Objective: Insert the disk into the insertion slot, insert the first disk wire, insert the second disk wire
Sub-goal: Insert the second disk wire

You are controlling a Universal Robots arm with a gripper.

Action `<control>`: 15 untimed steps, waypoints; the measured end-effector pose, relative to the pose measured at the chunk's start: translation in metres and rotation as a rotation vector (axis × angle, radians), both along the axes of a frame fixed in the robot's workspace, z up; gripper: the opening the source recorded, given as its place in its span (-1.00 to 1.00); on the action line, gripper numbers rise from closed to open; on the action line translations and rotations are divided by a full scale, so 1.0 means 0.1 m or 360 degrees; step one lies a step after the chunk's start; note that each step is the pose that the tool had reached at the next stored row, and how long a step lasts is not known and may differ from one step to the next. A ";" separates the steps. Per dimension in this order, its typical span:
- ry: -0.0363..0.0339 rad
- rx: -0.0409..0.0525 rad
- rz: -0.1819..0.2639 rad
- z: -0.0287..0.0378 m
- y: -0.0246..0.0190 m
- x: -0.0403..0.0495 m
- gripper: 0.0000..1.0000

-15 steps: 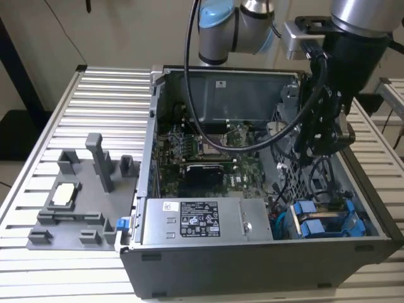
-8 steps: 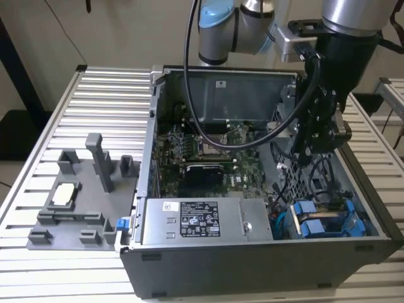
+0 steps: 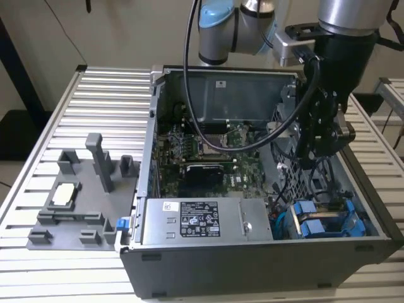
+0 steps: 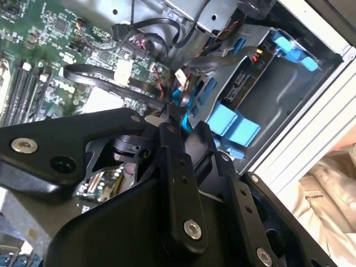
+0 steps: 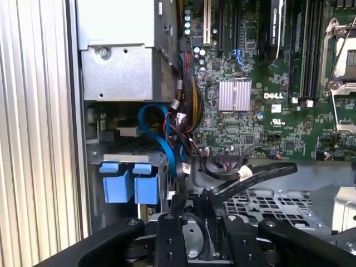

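Claw (image 3: 308, 151) of mine hangs low inside the open case (image 3: 252, 262), over the grey perforated cage (image 5: 267, 203). In both wrist views my claw (image 4: 183, 125) (image 5: 194, 200) sits dark in the foreground, and it is partly open.

Just beside my claw lies the disk (image 3: 315, 226) (image 4: 242, 83) in its blue carrier. It looks seated in the slot (image 4: 267, 100), with its two blue tabs (image 4: 233, 125) (image 5: 133, 186) facing out toward me. A black wire (image 5: 250, 175) runs flat right up to my claw's tip; I cannot tell whether I touch it. A blue wire (image 4: 177, 97) (image 5: 161, 139) loops between my claw and the tabs.

Next to the disk, farther from my claw, stands the silver power-supply box (image 3: 202, 221) (image 5: 122, 72). The green board (image 3: 208, 151) (image 4: 50, 44) (image 5: 267, 83) spreads out beyond my claw, deeper in the case. Well apart from my claw, outside the case, a grey tray (image 3: 76, 202) lies on the ribbed table (image 3: 107, 101).
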State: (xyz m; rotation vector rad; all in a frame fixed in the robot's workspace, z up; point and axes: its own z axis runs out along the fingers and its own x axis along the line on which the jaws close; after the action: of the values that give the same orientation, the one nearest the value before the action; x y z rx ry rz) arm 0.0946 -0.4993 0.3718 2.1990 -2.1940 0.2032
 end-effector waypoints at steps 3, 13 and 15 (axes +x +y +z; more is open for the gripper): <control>-0.0017 -0.0019 0.0008 -0.012 0.000 -0.030 -0.35; -0.0149 -0.0023 0.0027 -0.059 0.001 -0.129 -0.35; -0.0153 -0.0023 0.0027 -0.062 0.001 -0.149 -0.35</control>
State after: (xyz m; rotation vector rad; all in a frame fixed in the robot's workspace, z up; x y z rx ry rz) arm 0.0797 -0.4992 0.3657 2.2468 -2.2145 0.3312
